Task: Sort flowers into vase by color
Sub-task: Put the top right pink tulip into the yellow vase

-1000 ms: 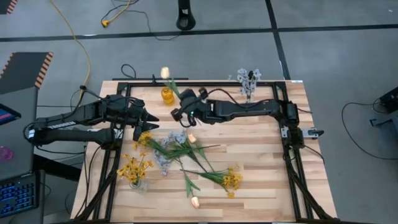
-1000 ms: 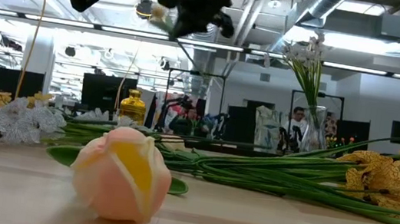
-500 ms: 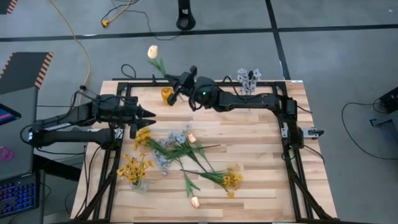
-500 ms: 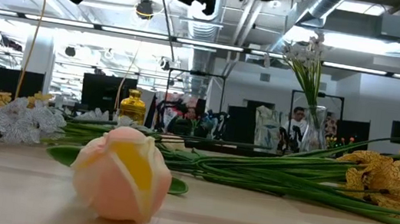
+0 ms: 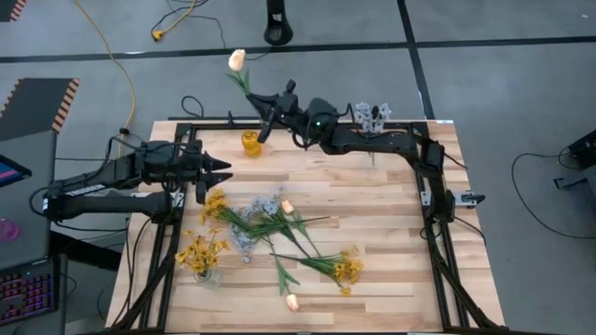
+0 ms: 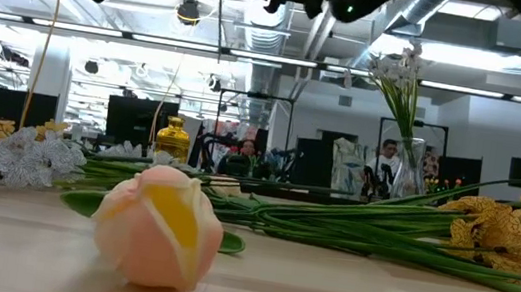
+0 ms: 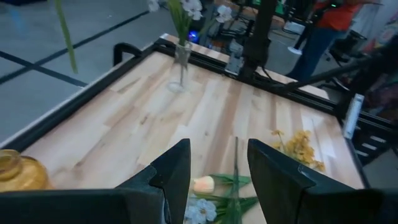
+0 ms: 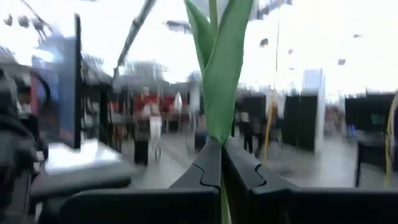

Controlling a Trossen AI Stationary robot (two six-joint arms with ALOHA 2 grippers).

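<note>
My right gripper (image 5: 271,102) is up over the table's far edge, shut on a peach tulip sprig. Its bud (image 5: 237,60) stands beyond the edge, and its lower stem (image 5: 263,130) runs down toward the amber vase (image 5: 250,142). My left gripper (image 5: 220,167) hovers open by the left side, level, with the loose flower pile (image 5: 279,228) ahead of it. That pile of yellow, blue-white and peach sprigs lies flat on the wood. A clear vase (image 5: 372,119) holds blue-white sprays. Another vase (image 5: 203,265) holds yellow clusters. My right gripper pinches the tulip's green stem at the foot of a long leaf (image 8: 217,134) between its two shut fingers. The sprig is lifted clear of the table. It is steeply tilted, the bud above the fingers and the bare stem (image 6: 219,30) hanging below them.
A peach bud (image 6: 159,226) lies near the table's near edge, with a yellow sprig (image 5: 345,268) to its right. Black frame rails (image 5: 186,130) run along the far, left and right sides. Bare wood lies between the two far vases (image 7: 143,118).
My right gripper has risen and moved toward the far edge, from above the table's middle to over the amber vase. It has turned about, carrying the tulip from a low slant to nearly upright, bud out past the edge. My left gripper has drawn back slightly leftward.
</note>
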